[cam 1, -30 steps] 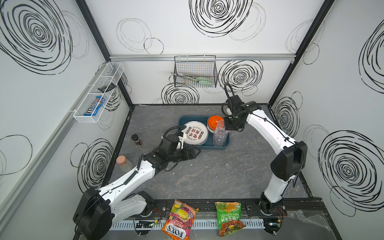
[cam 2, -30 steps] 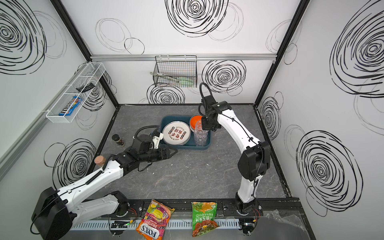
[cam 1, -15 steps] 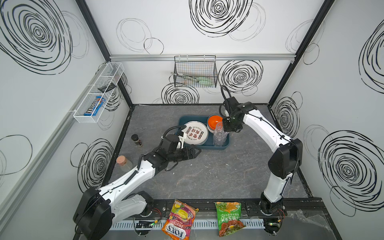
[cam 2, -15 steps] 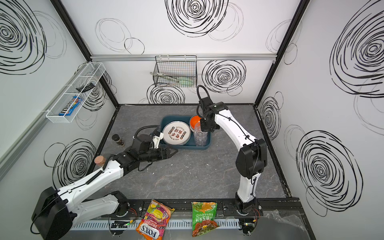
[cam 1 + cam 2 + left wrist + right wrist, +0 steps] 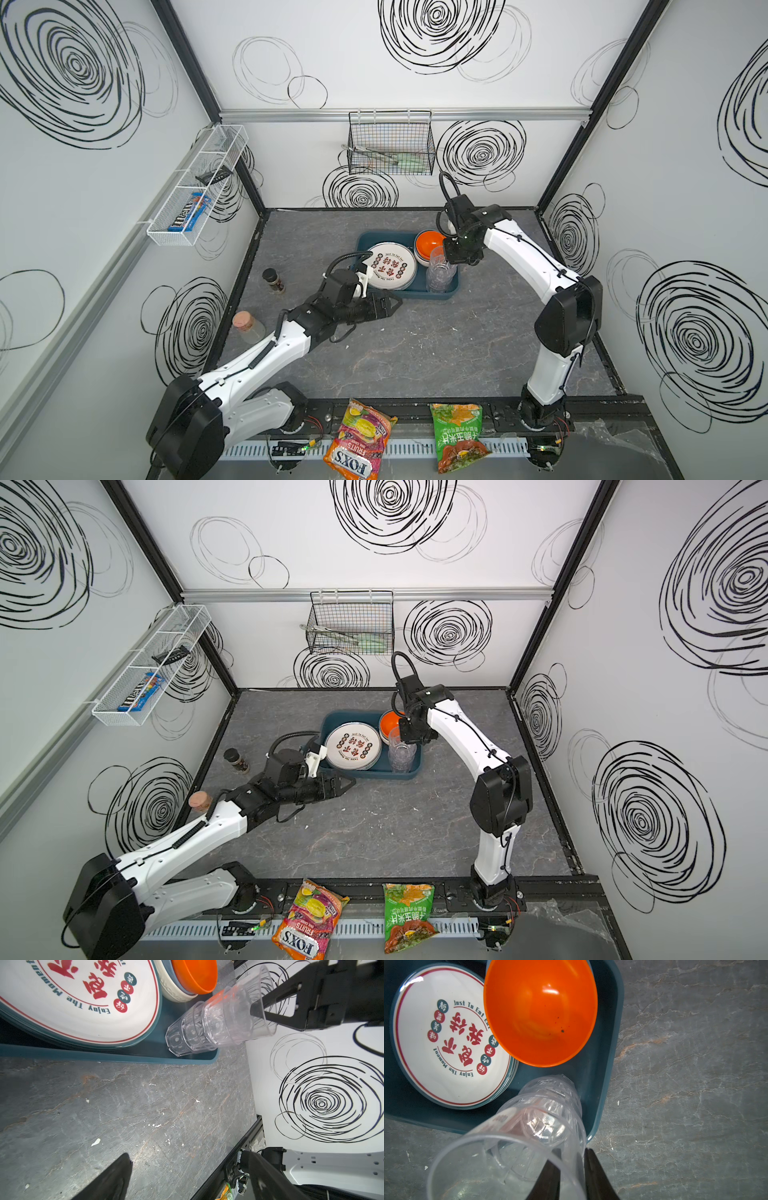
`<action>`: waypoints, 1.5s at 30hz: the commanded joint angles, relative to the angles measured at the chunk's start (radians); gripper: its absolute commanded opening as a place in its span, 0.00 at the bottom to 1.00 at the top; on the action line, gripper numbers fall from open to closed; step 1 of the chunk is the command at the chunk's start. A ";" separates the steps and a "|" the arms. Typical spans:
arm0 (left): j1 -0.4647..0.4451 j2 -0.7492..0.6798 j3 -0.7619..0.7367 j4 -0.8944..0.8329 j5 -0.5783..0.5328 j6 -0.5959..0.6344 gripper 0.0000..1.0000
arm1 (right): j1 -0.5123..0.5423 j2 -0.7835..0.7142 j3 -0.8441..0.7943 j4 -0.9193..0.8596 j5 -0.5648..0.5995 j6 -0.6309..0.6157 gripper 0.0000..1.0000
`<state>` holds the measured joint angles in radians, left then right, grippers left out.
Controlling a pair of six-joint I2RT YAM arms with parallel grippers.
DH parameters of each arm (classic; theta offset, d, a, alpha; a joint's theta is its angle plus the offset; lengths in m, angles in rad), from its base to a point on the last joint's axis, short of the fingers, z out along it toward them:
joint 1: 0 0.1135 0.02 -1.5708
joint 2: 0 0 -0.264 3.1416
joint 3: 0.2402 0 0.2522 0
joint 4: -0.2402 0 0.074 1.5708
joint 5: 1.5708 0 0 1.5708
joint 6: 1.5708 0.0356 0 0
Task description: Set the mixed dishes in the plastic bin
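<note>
So here's where we're at: the teal bin (image 5: 415, 296) sits toward the back middle of the gray table (image 5: 424, 353), and it's pretty loaded. In both top views a stack of white plates (image 5: 390, 266) with red characters fills its left half. The orange bowl (image 5: 539, 1012) sits nested above a cream bowl (image 5: 174, 995) in the far right corner. Just in front of the bowls, in the near right corner, we've got a stack of clear cups (image 5: 218, 1024), at least three nested, with the bottom one on the bin floor. The right gripper (image 5: 570, 1157) is down at the top cup: one finger (image 5: 596, 1176) runs along the outside and the other reaches inside, with the cup's wall between them. The jaws are narrow, but we honestly can't tell whether they're pinching that wall or just straddling it. The left gripper (image 5: 392, 305) hangs low over the table just in front of the bin's front wall, jaws spread wide with nothing between them. Off to the left a small dark-capped jar (image 5: 273, 280) and a cork-topped jar (image 5: 245, 326) stand near the side wall, well apart from the bin. A candy bag (image 5: 361, 440) and a green snack bag (image 5: 459, 436) lie at the front edge between the arm bases.
</note>
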<state>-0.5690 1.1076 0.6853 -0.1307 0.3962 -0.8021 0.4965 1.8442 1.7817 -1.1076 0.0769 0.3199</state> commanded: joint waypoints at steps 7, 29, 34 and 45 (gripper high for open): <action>0.027 -0.029 -0.004 0.016 -0.007 0.002 0.92 | 0.005 -0.057 0.032 0.013 0.018 0.022 0.35; 0.284 -0.023 0.250 -0.234 -0.082 0.212 0.96 | -0.031 -0.472 -0.380 0.521 0.034 -0.006 0.98; 0.325 -0.003 0.331 -0.288 -0.209 0.281 0.96 | -0.095 -0.538 -0.443 0.616 0.059 0.021 0.97; 0.394 -0.016 0.294 -0.071 -0.617 0.535 0.96 | -0.252 -0.612 -0.773 1.021 0.440 0.133 0.97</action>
<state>-0.1940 1.0992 1.0039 -0.3283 -0.0772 -0.3939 0.2737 1.2469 1.0725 -0.2512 0.3553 0.4084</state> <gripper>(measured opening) 0.959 0.975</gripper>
